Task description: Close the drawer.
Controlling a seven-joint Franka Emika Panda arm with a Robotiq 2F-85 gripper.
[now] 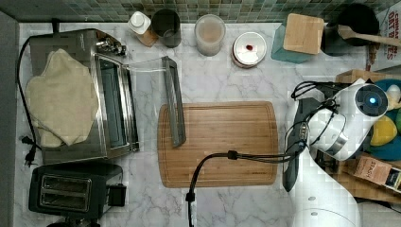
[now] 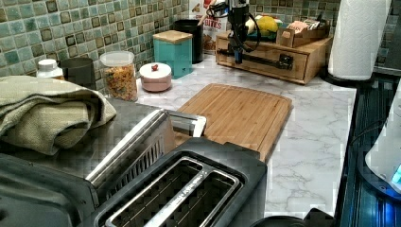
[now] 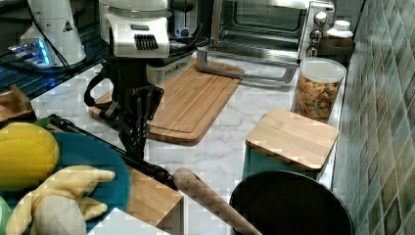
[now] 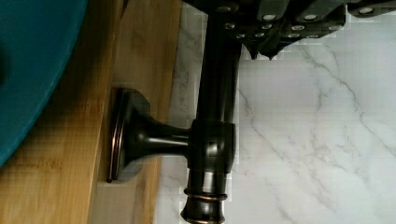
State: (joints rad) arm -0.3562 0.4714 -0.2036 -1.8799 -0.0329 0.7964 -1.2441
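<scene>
Drawer (image 2: 265,59) sits in the wooden box at the worktop's far edge in the left view, its front looking nearly flush. Its dark bar handle (image 4: 212,116) lies under the claw (image 4: 261,49); whether the claw grips it I cannot tell. Little travel seems left. Cutting board (image 1: 222,142) lies mid-worktop.

Top view straight overhead; left and right views low, opposed, sharing cutting board (image 2: 239,112); wrist view seemingly close-up.
</scene>
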